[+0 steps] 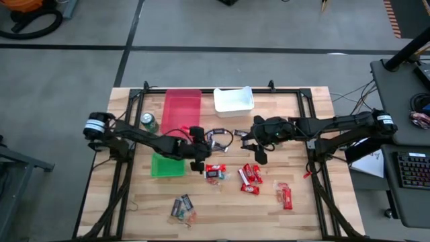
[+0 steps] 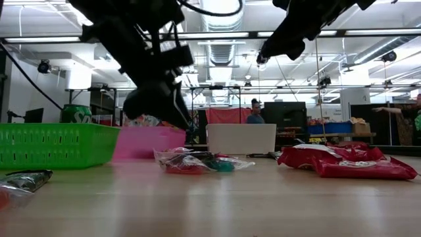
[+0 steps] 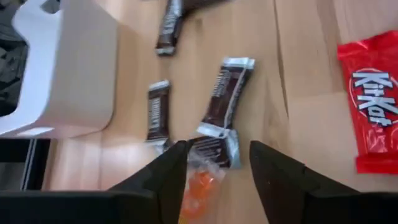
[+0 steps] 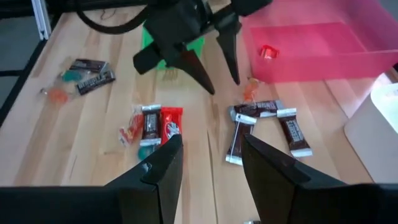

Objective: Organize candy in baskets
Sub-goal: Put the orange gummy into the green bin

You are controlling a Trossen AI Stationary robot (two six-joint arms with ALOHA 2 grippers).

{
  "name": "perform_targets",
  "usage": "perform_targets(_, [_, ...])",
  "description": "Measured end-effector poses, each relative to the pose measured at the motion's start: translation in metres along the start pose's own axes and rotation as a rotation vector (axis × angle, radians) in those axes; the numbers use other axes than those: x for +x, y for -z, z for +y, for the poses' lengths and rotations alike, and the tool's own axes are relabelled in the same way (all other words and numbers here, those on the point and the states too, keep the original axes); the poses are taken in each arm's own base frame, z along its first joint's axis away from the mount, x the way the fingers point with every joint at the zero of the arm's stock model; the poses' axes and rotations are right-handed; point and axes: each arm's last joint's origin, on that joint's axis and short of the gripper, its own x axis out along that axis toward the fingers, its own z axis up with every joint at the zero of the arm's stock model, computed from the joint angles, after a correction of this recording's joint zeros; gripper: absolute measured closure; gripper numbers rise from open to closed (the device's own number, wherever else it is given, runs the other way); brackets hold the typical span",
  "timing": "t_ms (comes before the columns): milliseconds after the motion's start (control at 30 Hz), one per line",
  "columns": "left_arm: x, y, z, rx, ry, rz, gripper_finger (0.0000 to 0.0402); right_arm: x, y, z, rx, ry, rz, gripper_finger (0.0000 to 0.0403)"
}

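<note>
Near edge of worktop (image 1: 222,215): scattered candy (image 1: 250,176). Centre: left pincer (image 4: 217,71), jaws parted, empty, above dark mini bars (image 3: 221,99); right pincer (image 1: 259,156) likewise released beside it. Far side: red basket (image 1: 181,111), white basket (image 1: 234,100); green basket nearer.

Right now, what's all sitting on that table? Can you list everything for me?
Red basket: one, translucent red, far side, left of centre; one small red piece inside.
White basket: one, white, far side, centre.
Green basket: one, bright green, nearer than the red one.
Soda can: one, green, left of the red basket.
Dark mini bars: four, dark with silver ends, table centre.
Red-wrapped bars: several, red, right of centre.
Mixed candy: small cluster, near edge.
Left hand: open, over the dark bars.
Right hand: open, table centre.
</note>
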Motion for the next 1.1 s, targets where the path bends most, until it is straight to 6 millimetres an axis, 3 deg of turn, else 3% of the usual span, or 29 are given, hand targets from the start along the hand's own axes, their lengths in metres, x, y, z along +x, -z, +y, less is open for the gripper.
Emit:
perform_targets(467, [0.036, 0.017, -0.001, -0.036, -0.036, 0.134, 0.0238, 0.001, 0.0, 0.0, 0.005, 0.001, 0.001, 0.0248])
perform_targets(800, [0.037, 0.019, 0.0, -0.066, -0.067, 0.145, 0.024, 0.001, 0.001, 0.0, 0.003, 0.001, 0.002, 0.0248])
perform_targets(1100, [0.039, 0.02, 0.002, -0.125, -0.066, 0.148, 0.0267, 0.001, 0.001, 0.0, -0.006, 0.0, 0.003, 0.0248])
